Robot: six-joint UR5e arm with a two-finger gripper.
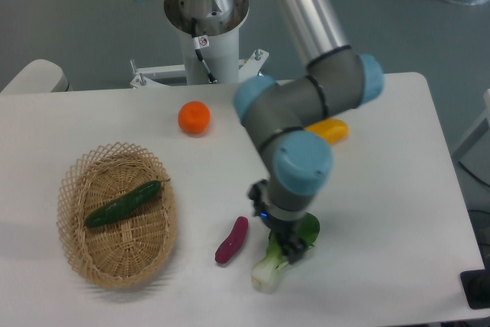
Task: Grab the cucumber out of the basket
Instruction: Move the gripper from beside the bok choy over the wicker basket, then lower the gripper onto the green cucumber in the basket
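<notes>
Cucumber (124, 204) lying slantwise in basket (76, 255) by desk's left edge — unreached; claw (295, 251) over bok choy (269, 270) — opening indiscernible.

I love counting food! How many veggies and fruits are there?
5: cucumber in the basket, orange behind it, sweet potato mid-table, bok choy under the arm, yellow one partly hidden.

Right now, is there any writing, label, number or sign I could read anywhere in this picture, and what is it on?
No text here can be read.
Small red-and-white tag hanging on the robot's white base column: looks like a warning sticker, too small and blurred to read.
Cucumber, basket, orange, purple sweet potato, bok choy, yellow item, arm: no lettering visible.
</notes>
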